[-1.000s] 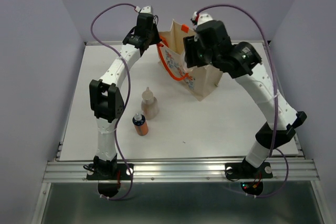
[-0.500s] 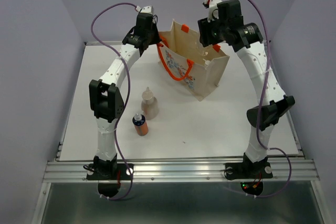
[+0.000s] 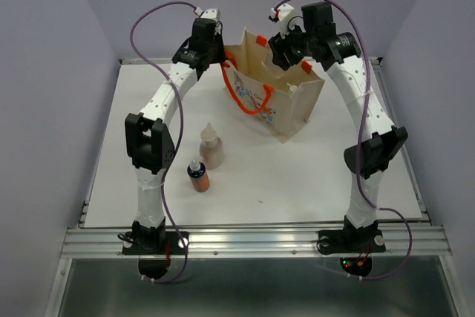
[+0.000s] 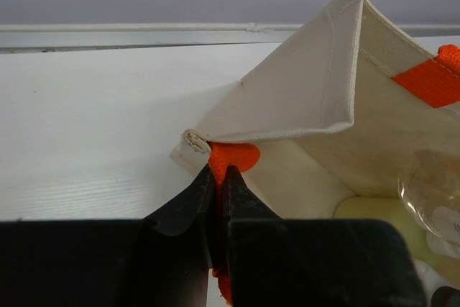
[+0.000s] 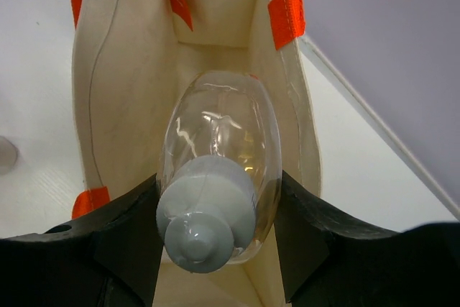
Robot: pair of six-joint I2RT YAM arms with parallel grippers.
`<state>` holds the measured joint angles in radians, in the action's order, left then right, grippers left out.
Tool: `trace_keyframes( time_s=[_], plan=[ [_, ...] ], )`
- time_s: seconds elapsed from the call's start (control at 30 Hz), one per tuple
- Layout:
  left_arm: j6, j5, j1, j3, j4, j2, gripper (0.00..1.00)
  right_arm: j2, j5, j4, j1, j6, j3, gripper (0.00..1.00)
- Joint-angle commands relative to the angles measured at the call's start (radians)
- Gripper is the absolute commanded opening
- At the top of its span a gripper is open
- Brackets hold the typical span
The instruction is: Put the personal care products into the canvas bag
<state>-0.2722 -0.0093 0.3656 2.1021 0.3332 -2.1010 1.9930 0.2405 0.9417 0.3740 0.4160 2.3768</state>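
The canvas bag [image 3: 286,102] stands open at the back of the table. My left gripper [image 3: 216,55] is shut on the orange tab [image 4: 233,157] at the bag's left corner and holds the mouth open. My right gripper [image 3: 282,48] is above the bag's mouth, shut on the clear amber bottle [image 5: 223,170], grey cap towards the camera, over the bag's inside [image 5: 136,91]. The pale yellow-green bottle [image 4: 366,213] lies in the bag. The peach-pink bottle [image 3: 211,146] and the orange-brown bottle [image 3: 197,175] stand on the table left of the bag. The white bottle is not clearly seen.
The bag's orange handle [image 3: 252,102] hangs over its printed front side. The white table [image 3: 312,176] ends at a metal rail [image 3: 252,239] at the near edge, and purple walls close in the back and sides.
My right arm has come down and swung, carrying the clear amber bottle down and then slightly left over the bag's mouth. The left arm, bag and table bottles have not moved.
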Motion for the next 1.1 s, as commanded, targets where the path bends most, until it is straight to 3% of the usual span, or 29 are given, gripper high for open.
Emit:
trace_keyframes(
  time_s=[0.0,0.3,0.5,0.83,1.07],
  plan=[
    [0.053,0.034,0.006,-0.013,-0.013,0.088,0.00,0.001,0.055,-0.257,-0.010,0.058,0.030,0.01],
    [0.082,0.032,0.006,-0.011,-0.017,0.078,0.00,0.109,0.040,-0.310,-0.010,0.056,0.044,0.01],
    [0.079,0.032,0.004,0.004,-0.022,0.065,0.00,0.135,0.149,-0.302,-0.030,0.107,-0.019,0.01],
    [0.084,0.031,0.003,0.015,-0.029,0.062,0.00,0.248,0.253,-0.238,-0.083,0.119,0.013,0.01],
    [0.084,0.032,0.003,0.019,-0.029,0.055,0.00,0.270,0.243,-0.210,-0.083,0.138,0.006,0.03]
  ],
)
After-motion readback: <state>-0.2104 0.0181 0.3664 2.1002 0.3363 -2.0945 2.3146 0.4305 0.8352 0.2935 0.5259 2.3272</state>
